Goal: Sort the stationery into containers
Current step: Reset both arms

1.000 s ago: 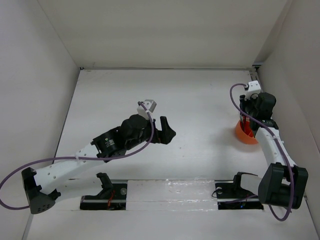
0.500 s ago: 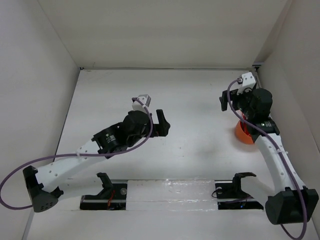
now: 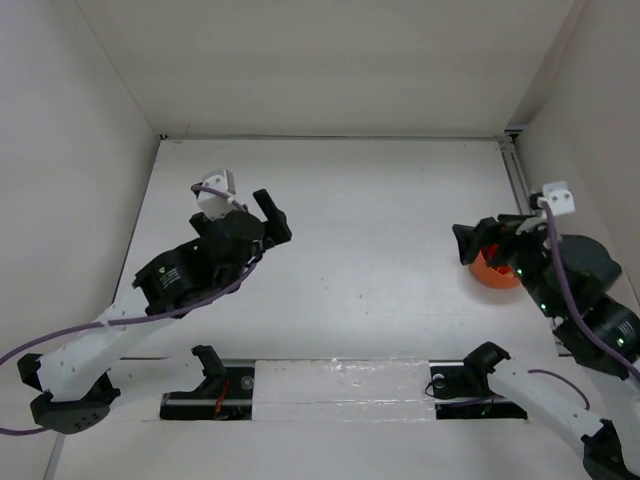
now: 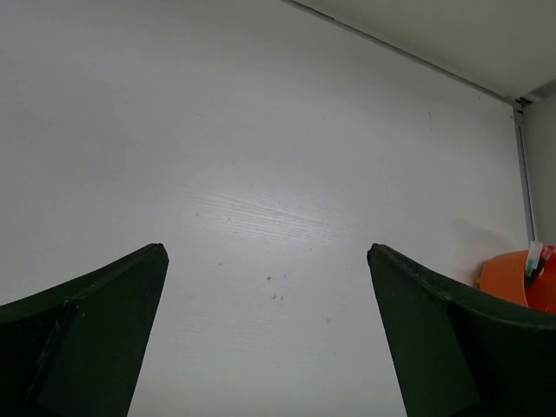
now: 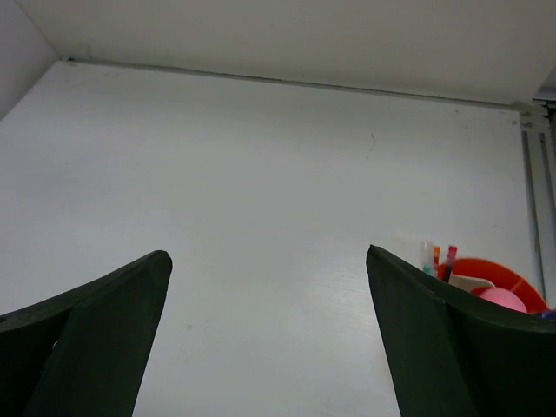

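Note:
The round orange tub (image 3: pixel 493 272) stands at the table's right side, partly hidden by my right arm. In the right wrist view the tub (image 5: pixel 512 276) holds a pink cap (image 5: pixel 502 301), a tan block (image 5: pixel 469 283) and thin red and green pens (image 5: pixel 440 259) standing upright. The left wrist view catches the tub (image 4: pixel 511 276) at its right edge, with pens (image 4: pixel 533 258) poking out. My right gripper (image 3: pixel 468 243) hangs open and empty just left of the tub; its wrist view shows the gripper (image 5: pixel 268 254) over bare table. My left gripper (image 3: pixel 272 216) is open and empty at the left middle, and its own view shows the gripper (image 4: pixel 265 252) over bare table.
White walls close in the table (image 3: pixel 380 200) on three sides. A metal rail (image 3: pixel 515 175) runs along the right edge. The arm bases and their mounting strip (image 3: pixel 340 385) sit along the near edge.
My right gripper opened and lifted off the orange tub. My left arm swung left and farther back, its gripper still open.

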Available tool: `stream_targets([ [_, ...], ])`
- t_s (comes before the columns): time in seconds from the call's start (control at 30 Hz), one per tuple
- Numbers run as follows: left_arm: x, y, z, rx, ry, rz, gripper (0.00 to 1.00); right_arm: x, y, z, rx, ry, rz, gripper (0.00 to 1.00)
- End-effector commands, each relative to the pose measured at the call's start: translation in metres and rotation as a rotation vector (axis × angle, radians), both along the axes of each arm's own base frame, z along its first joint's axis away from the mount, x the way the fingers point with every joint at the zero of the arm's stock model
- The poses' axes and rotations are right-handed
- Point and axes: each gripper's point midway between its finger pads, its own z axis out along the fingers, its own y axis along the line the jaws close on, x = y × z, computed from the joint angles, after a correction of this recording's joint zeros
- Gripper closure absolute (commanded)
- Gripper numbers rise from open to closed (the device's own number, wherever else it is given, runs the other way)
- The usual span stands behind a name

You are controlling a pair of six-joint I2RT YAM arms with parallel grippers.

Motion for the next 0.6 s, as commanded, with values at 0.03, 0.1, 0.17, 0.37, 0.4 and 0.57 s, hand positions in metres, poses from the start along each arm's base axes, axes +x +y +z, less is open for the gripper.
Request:
stream_targets([
  [0.03,-0.018,0.050,0.018,-0.015,-0.038,0.098,0.00,-0.046,-0.032,-0.006,0.036,0.044,-0.035,0.00],
  [0.1,-0.030,0.058,0.021,-0.066,-0.048,0.069,0.00,-0.061,-0.033,-0.007,0.044,0.046,0.009,0.00],
  [0.17,-0.038,0.062,0.016,-0.092,-0.045,0.041,0.00,-0.077,-0.040,-0.010,0.041,0.040,0.029,0.00],
  [0.37,-0.062,0.093,0.013,-0.188,-0.086,0.037,0.00,-0.102,-0.061,-0.014,0.034,0.013,0.014,0.00],
  [0.4,-0.063,0.095,0.008,-0.188,-0.086,0.038,0.00,-0.104,-0.062,-0.015,0.034,0.013,0.014,0.00],
  [0.57,-0.075,0.112,0.000,-0.234,-0.090,0.048,0.00,-0.119,-0.071,-0.007,0.075,-0.050,0.035,0.00],
])
